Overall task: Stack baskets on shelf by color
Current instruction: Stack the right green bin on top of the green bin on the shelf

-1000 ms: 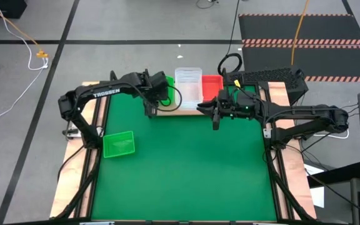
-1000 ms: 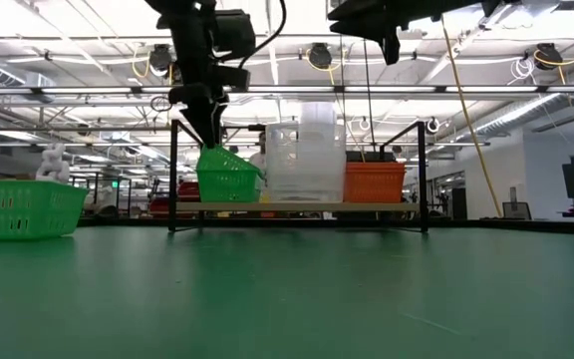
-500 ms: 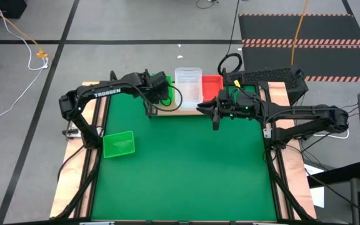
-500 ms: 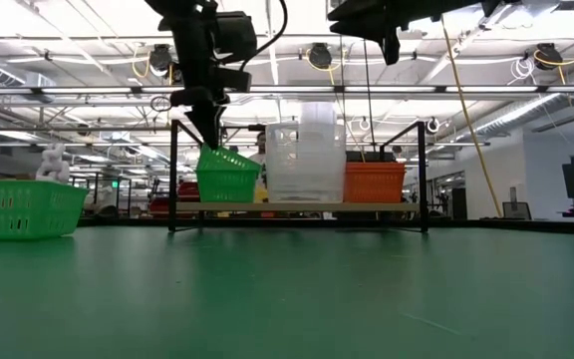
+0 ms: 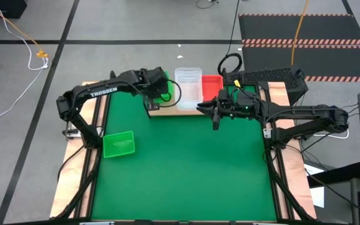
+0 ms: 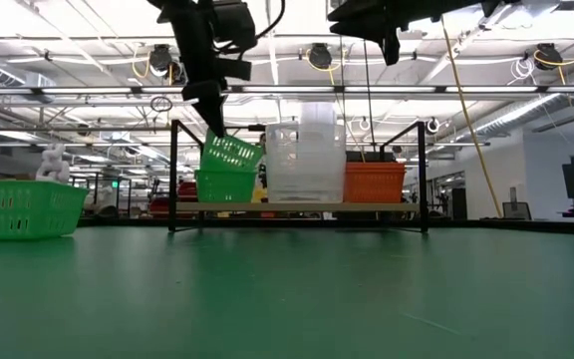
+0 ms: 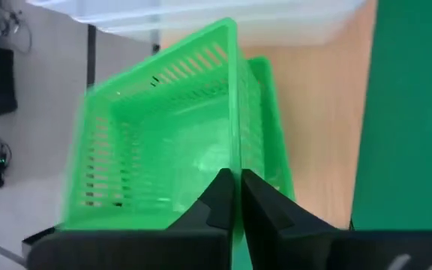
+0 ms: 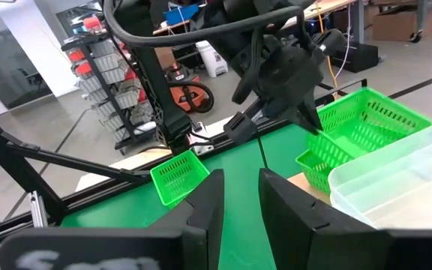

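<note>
Green basket (image 6: 233, 153), gripped by the left tool (image 6: 213, 128), hangs tilted over another green basket (image 6: 225, 185) beside the clear stack (image 6: 305, 160).

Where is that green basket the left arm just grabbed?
In the low view the tilted green basket hangs pinched in the left tool, just above another green basket at the shelf's left end, beside the clear baskets.

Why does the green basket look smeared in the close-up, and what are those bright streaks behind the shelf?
Left wrist view: the lifted green slotted plastic basket is motion-blurred, and the left gripper pinching its rim is soft, too close for focus. Low view: ceiling strip lights glare behind the wooden shelf, leaving the arms as dark silhouettes.
</note>
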Controlling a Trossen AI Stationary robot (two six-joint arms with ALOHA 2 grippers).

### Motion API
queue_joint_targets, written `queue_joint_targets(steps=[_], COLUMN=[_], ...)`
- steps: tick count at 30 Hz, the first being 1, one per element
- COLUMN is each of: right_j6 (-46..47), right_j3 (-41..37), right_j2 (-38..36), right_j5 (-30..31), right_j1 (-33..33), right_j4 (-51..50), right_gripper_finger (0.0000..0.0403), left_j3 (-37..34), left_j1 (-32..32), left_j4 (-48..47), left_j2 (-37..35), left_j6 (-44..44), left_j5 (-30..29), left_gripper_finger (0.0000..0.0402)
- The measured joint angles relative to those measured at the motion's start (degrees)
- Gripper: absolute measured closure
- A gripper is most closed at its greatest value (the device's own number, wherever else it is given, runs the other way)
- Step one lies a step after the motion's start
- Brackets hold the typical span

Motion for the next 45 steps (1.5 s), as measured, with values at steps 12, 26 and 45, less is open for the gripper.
queue_joint_targets(steps=[12,26,45], right_j6=[0.0,-0.2,-0.2], right_j3=[0.1,0.1,0.1], right_j2=[0.0,0.0,0.0], right_j5=[0.3,0.4,0.5], right_j1=[0.0,-0.1,-1.0], right_j4=[0.0,0.0,3.0], right_gripper_finger=[0.0326,0.0326,0.0326], left_j3=[-1.1,-7.6,-6.9], left_j1=[1.6,1.5,1.6], left_j4=[2.8,3.2,5.3], left_j2=[-0.7,-0.7,-0.7], left_j6=[-8.5,-10.4,-6.4], left_j5=[1.8,1.9,4.4], left_gripper_finger=[0.0381,0.0308,0.033])
